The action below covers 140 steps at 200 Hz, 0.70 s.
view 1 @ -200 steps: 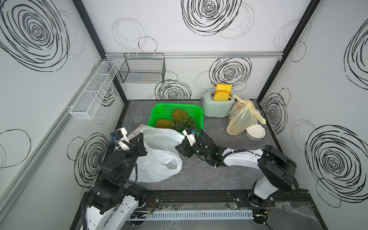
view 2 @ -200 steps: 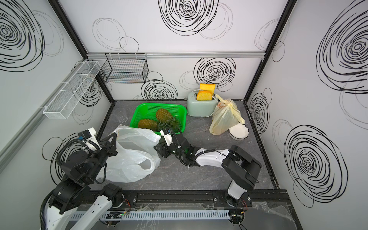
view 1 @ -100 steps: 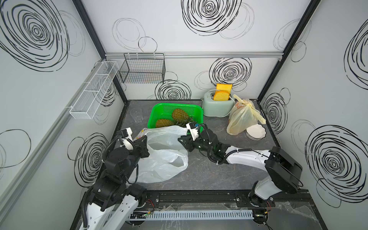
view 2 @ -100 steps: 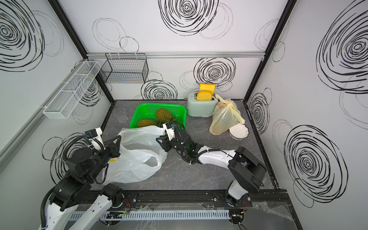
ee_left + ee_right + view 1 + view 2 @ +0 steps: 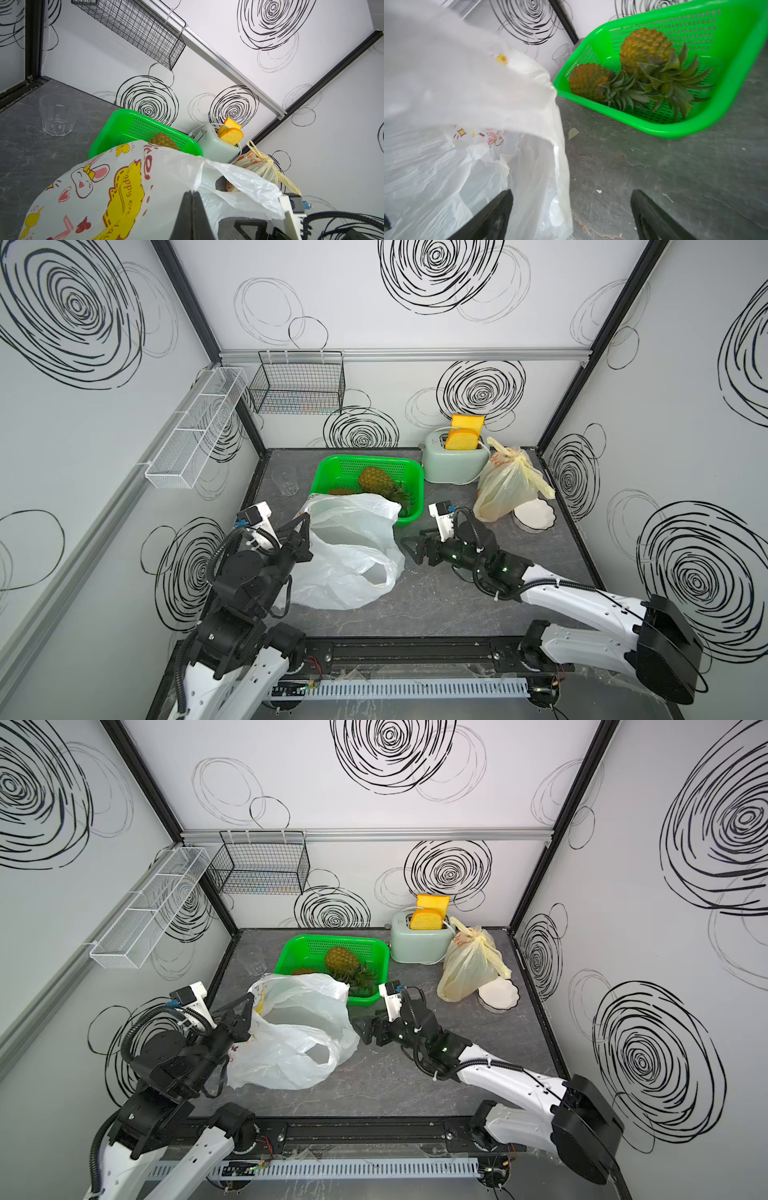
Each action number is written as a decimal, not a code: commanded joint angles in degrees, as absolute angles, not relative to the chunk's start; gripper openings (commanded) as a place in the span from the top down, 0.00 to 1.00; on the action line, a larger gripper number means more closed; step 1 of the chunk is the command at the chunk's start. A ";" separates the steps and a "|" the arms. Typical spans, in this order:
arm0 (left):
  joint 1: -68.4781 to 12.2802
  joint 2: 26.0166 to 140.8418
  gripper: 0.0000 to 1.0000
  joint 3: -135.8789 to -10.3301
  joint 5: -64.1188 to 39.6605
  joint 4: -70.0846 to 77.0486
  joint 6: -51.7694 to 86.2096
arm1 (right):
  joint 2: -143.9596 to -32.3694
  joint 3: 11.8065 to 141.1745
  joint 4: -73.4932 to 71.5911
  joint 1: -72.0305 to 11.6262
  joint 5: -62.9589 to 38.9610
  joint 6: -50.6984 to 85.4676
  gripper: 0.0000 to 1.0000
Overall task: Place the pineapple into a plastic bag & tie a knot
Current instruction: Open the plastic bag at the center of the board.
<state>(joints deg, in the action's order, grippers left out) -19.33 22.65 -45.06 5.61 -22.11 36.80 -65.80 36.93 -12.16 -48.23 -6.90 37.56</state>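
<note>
Your left pincer (image 5: 192,194) is pressed together on the rim of the plastic bag (image 5: 349,556), that side raised off the worktop (image 5: 436,605). Your right pincer (image 5: 571,194) stands spread wide just beside the bag, clamped on nothing. Larger pineapple (image 5: 645,47) and smaller pineapple (image 5: 587,83) lie in the green basket (image 5: 328,472), just behind the bag.

The translucent white plastic bag (image 5: 170,182) carries a pink-eared rabbit print and yellow patches. The perforated plastic basket (image 5: 747,52) is bright green; the larger pineapple (image 5: 643,47) and smaller pineapple (image 5: 587,83) are golden-brown with dark green crowns. The stone-look worktop (image 5: 654,166) is dark grey, pale-veined
</note>
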 commanded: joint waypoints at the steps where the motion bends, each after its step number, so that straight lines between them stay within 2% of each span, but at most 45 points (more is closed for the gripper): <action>1: -19.08 21.68 1.00 -44.49 3.81 -17.71 37.95 | -70.29 39.91 -6.15 -45.76 -13.28 43.19 0.06; 32: -19.09 22.50 1.00 -44.62 3.70 -17.50 38.41 | -74.75 41.71 -11.53 -45.78 -21.07 42.67 0.04; 99: -19.05 23.60 1.00 -44.82 7.19 -15.32 42.01 | -69.97 29.74 -25.96 -45.86 -21.54 43.69 0.04; 140: -19.12 24.49 1.00 -46.53 8.26 -14.49 43.15 | -70.17 28.67 -29.67 -49.16 -21.42 40.28 0.05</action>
